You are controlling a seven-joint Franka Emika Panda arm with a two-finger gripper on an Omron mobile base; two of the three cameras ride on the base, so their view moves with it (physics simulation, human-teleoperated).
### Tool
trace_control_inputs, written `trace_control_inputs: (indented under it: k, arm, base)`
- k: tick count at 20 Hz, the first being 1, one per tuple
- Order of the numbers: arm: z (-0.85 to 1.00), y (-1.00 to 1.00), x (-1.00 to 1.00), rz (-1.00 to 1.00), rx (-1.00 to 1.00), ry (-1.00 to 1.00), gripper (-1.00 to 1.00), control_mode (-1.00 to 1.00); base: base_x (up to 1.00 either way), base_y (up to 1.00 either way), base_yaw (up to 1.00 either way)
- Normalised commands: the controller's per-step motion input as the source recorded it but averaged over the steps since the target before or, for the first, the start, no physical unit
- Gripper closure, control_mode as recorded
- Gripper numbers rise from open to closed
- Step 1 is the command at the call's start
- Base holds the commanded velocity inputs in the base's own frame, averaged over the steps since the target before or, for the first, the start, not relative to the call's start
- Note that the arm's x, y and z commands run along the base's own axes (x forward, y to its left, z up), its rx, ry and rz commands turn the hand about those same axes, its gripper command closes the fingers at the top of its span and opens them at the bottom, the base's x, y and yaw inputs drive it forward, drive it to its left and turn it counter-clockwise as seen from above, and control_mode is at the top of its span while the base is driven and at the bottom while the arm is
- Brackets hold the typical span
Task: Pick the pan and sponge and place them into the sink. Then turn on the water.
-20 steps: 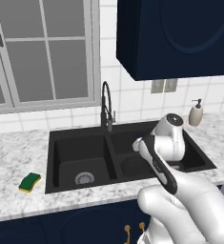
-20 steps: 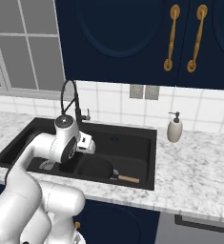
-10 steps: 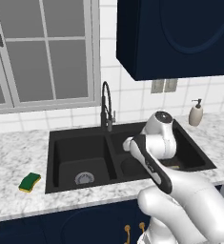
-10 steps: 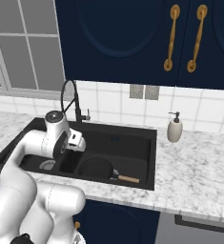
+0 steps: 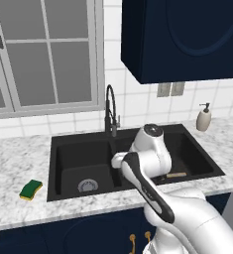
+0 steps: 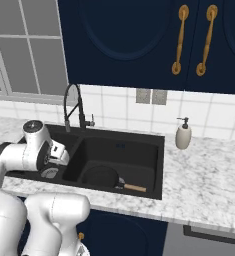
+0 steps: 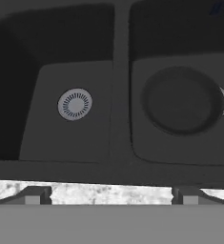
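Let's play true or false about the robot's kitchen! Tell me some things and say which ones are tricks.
1. The pan lies in the sink. True.
2. The sponge is in the sink. False: it sits on the counter, left of the sink.
3. The hand is holding the sponge. False: it is open and empty above the sink.
4. A soap bottle stands on the counter. True.
5. Water runs from the faucet. False: no stream shows.
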Motion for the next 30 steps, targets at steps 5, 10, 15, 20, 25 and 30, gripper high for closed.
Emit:
trace_control_inputs:
  k: [5, 10, 15, 20, 25, 30]
  arm:
    - [0.00, 0.82, -0.39, -0.01, 0.08, 0.06, -1.00, -1.00]
    - [0.08, 0.83, -0.33, -0.05, 0.10, 0.06, -1.00, -1.00]
    - [0.28, 0.67, -0.03, -0.06, 0.09, 0.04, -1.00, -1.00]
    - [0.31, 0.56, 0.00, -0.04, 0.09, 0.09, -1.00, -1.00]
    - [0.22, 0.77, 0.00, -0.01, -0.02, 0.10, -1.00, -1.00]
    - [0.05, 0.87, 0.02, -0.03, -0.11, 0.09, -1.00, -1.00]
  base:
    - [0.00, 0.00, 0.00]
    - [0.00, 0.00, 0.00]
    - [0.00, 0.00, 0.00]
    - [0.00, 0.00, 0.00]
    - [0.00, 0.00, 0.00]
    - [0.00, 0.00, 0.00]
